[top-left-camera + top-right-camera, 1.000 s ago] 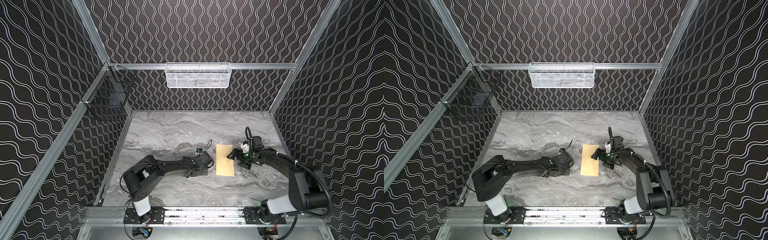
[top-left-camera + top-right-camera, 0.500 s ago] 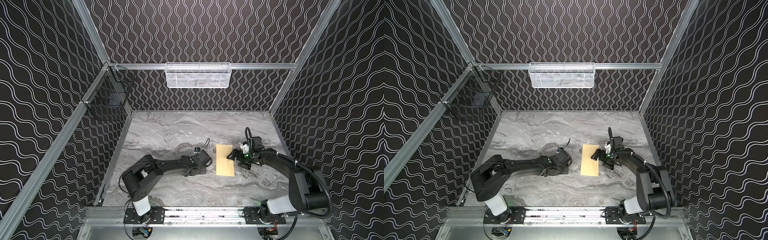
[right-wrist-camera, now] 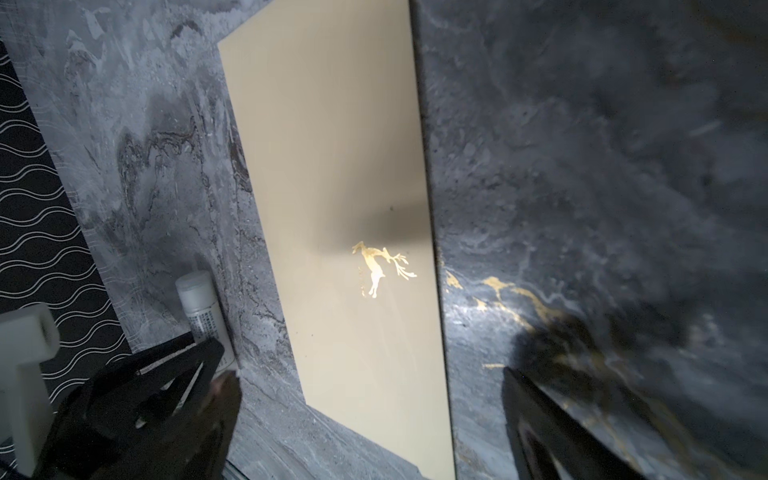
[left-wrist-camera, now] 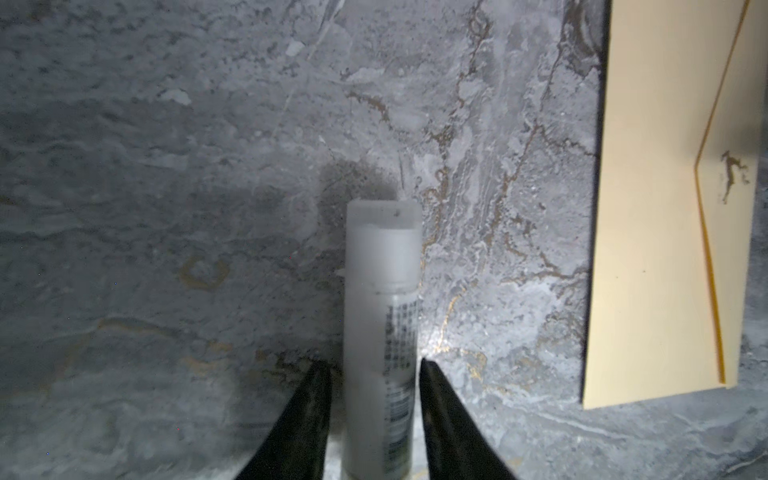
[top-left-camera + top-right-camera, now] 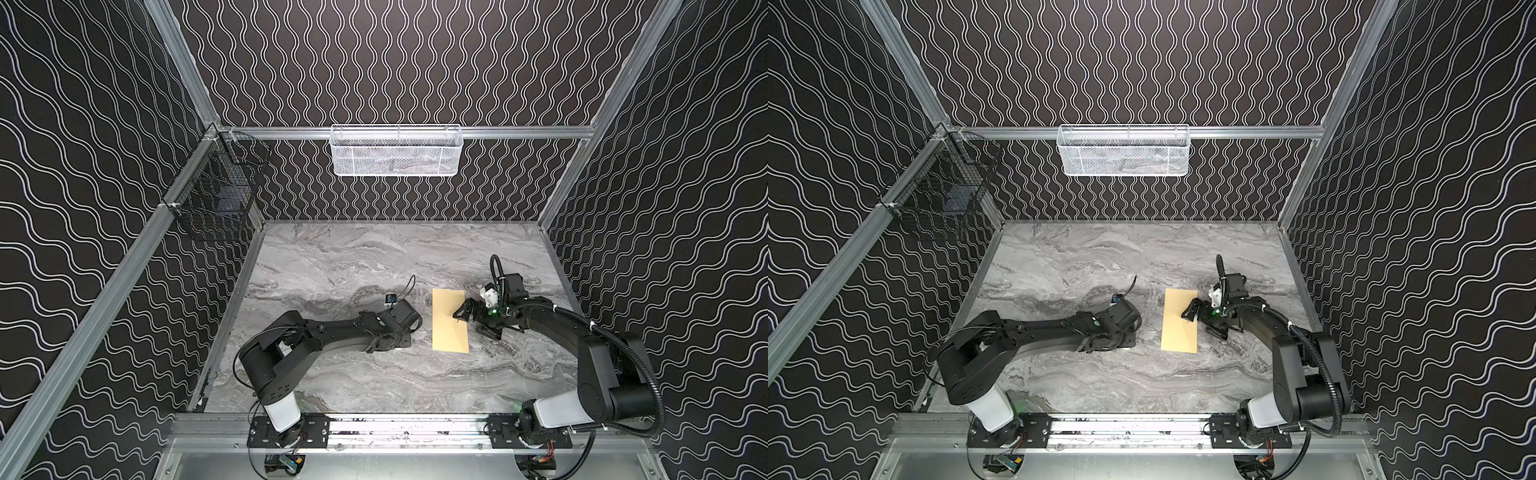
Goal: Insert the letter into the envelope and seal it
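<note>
Long tan paper envelope (image 5: 449, 332) lies flat on the grey marble table (image 5: 332, 266), flap folded; the letter is not visible; left gripper (image 4: 374, 365) stands narrowly parted around the small white cylindrical tube (image 4: 382, 257); right gripper (image 5: 473, 322) gapes wide over the envelope; sealing likely wants even pressure along the flap.

Tan envelope (image 5: 449, 328), gold deer mark (image 3: 380, 268); grey marbled table (image 5: 353, 257); white tube (image 4: 380, 291).
</note>
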Controlling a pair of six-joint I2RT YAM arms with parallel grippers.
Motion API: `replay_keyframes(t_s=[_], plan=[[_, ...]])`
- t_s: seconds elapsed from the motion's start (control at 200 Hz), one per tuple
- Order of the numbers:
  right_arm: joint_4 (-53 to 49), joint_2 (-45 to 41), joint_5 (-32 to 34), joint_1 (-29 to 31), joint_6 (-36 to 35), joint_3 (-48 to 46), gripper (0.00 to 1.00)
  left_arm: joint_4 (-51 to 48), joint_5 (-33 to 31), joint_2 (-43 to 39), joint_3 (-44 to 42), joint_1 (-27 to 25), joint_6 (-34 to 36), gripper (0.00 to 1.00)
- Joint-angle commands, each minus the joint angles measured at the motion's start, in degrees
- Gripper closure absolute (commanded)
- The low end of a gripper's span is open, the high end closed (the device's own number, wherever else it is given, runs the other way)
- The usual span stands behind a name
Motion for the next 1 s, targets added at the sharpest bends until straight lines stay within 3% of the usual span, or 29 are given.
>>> replay_keyframes(t_s=[0.0, 0.185, 0.25, 0.3, 0.41, 0.511, 0.646, 0.716, 0.791, 0.906, 0.996], plan=[[-0.69, -0.04, -0.55, 0.08, -0.91, -0.05, 0.01, 1.22, -0.90, -0.79, 0.19, 0.25, -0.18, 0.56], [-1.14, -0.86, 0.72, 0.06, -1.29, -0.10, 0.01, 1.07, -1.91, -3.29, -0.14, 0.70, -0.26, 0.42], [-1.56, -1.45, 2.02, 0.05, -1.42, 0.15, 0.01, 0.57, -2.37, -4.95, -0.13, 1.19, 0.07, 0.15], [-2.13, -2.13, 3.14, 0.05, -1.66, 0.62, 0.01, -0.31, -3.10, -6.54, 0.11, 1.89, 0.46, 0.02], [-3.87, -6.08, 8.74, -0.30, -2.65, 2.46, 0.01, -3.52, -6.72, -12.65, 0.67, 3.59, 2.51, 0.02], [-5.28, -10.40, 17.88, -1.32, -4.56, 5.56, 0.01, -6.86, -11.23, -20.34, 1.56, 6.27, 6.19, 0.02], [0.17, -16.41, 31.53, -6.34, -7.47, 5.44, 0.01, -7.06, -14.66, -30.04, 1.58, 13.45, 17.63, 0.01], [9.06, -19.61, 35.02, -11.37, -8.13, 1.41, 0.01, -2.82, -16.92, -34.95, -1.21, 18.48, 26.37, 0.01], [20.13, -22.69, 34.51, -16.83, -7.53, -4.77, 0.01, 4.50, -18.41, -40.31, -6.80, 24.84, 34.87, 0.01], [48.39, -25.29, 36.31, -17.17, -14.30, -19.89, 0.01, 21.31, -16.77, -46.80, -19.28, 34.04, 46.95, 0.02], [56.57, -22.41, 34.62, -17.08, -15.35, -23.99, 0.01, 30.96, -13.25, -47.34, -27.28, 39.39, 50.38, 0.01]])
